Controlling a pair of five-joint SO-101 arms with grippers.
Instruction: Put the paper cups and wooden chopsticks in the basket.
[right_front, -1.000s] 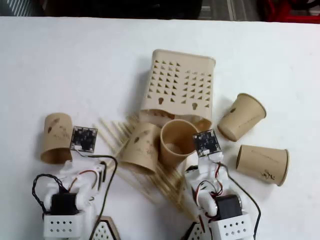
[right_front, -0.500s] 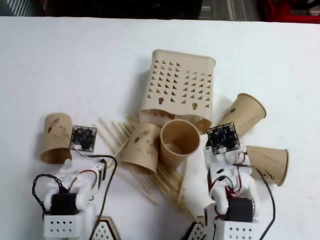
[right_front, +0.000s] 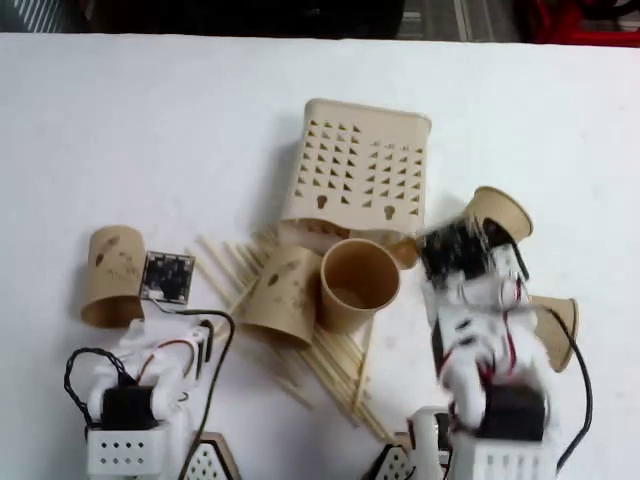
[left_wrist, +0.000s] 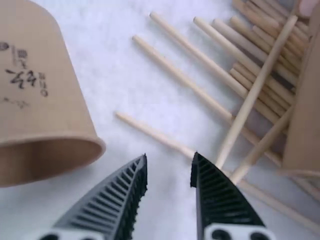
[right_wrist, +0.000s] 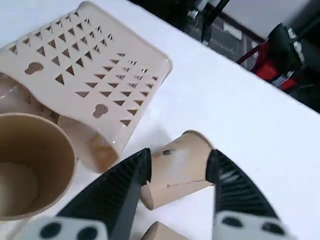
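The beige perforated basket (right_front: 360, 175) (right_wrist: 85, 75) lies on its side mid-table. Several paper cups lie around it: one at the left (right_front: 112, 275) (left_wrist: 35, 125), one tipped (right_front: 285, 295) beside an open-mouthed one (right_front: 358, 283) (right_wrist: 30, 170), and two at the right (right_front: 497, 213) (right_front: 556, 320). Wooden chopsticks (right_front: 335, 365) (left_wrist: 225, 75) are scattered in front of the basket. My left gripper (left_wrist: 169, 165) is open just above the table, between the left cup and the chopsticks. My right gripper (right_wrist: 178, 162) is open above the upper right cup (right_wrist: 182, 170), its fingers either side of it.
The left arm (right_front: 140, 380) sits at the near left, the right arm (right_front: 480, 340) at the near right. Dark and red equipment (right_wrist: 285, 50) stands beyond the table's far edge. White tabletop stretches free at the far left and far right.
The right arm has swung rightward and forward, from the open-mouthed cup to over the right-hand cups. The left arm has not moved.
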